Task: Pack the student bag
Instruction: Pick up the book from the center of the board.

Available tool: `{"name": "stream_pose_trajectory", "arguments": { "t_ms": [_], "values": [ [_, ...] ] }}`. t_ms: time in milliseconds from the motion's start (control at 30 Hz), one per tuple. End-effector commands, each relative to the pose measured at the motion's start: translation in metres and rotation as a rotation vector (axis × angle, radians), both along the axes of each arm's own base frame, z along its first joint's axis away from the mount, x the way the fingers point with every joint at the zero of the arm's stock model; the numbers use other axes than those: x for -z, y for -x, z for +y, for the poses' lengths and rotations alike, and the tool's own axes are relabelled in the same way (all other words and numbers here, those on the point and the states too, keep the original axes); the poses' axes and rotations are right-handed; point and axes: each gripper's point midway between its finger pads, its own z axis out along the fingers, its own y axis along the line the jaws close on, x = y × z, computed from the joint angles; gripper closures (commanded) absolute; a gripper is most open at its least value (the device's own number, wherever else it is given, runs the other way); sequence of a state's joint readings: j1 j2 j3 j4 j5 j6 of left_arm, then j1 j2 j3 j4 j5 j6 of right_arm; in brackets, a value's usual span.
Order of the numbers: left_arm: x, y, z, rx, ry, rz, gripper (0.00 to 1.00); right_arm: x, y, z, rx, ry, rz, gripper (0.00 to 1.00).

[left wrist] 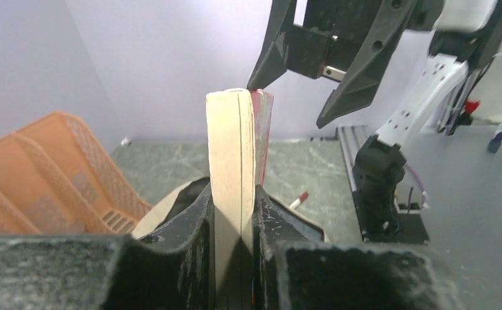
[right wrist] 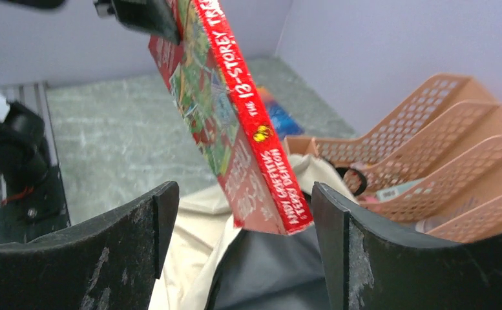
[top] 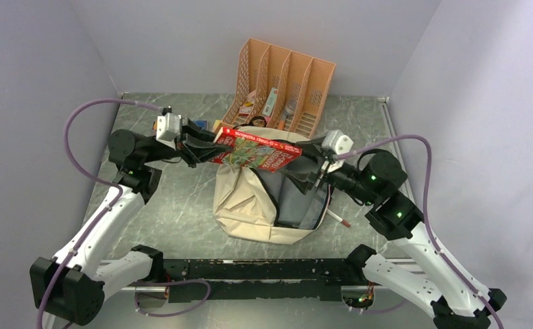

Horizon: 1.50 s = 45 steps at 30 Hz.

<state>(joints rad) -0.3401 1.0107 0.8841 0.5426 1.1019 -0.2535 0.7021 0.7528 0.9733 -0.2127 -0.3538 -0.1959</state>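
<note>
Centrally, the left gripper [top: 212, 152] clamped the book [top: 260, 152] crosswise above the open bag [top: 239, 200], the right gripper [top: 303, 164] released at its right-hand end.

Red book [right wrist: 229, 123] tilted between wide-parted right jaws, beige bag [right wrist: 190, 258] open beneath, orange organizer [right wrist: 442, 148] at right

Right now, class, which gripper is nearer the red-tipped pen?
Right. The right gripper hovers over the backpack beside the pen; the left gripper clamps the book across the backpack.
</note>
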Motion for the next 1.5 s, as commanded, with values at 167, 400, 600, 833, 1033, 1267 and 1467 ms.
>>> {"name": "stream_pose_trajectory", "arguments": {
  "t_ms": [167,400,600,833,1033,1267,1467],
  "values": [
    [-0.072,0.078,0.019,0.282,0.221,-0.261,0.95,-0.064,0.002,-0.020,0.091,-0.273,-0.134,0.21],
    [-0.083,0.081,0.022,0.306,0.266,-0.262,0.95,-0.070,0.015,0.002,-0.057,-0.251,-0.135,0.27],
    [-0.090,0.082,0.024,0.297,0.297,-0.286,0.95,-0.062,0.016,0.021,-0.145,-0.259,-0.106,0.39],
    [-0.102,0.085,0.026,0.286,0.339,-0.322,0.95,-0.055,0.022,0.028,-0.197,-0.328,-0.043,0.46],
    [-0.103,0.083,0.027,0.280,0.359,-0.309,0.95,-0.056,0.031,0.029,-0.243,-0.384,-0.005,0.62],
    [-0.095,0.063,0.021,0.235,0.325,-0.205,0.92,-0.068,0.014,0.016,-0.114,-0.444,0.026,1.00],
    [-0.082,0.010,0.016,-0.002,0.263,-0.100,0.36,-0.059,-0.031,-0.029,0.262,-0.488,0.089,1.00]
  ]
}}
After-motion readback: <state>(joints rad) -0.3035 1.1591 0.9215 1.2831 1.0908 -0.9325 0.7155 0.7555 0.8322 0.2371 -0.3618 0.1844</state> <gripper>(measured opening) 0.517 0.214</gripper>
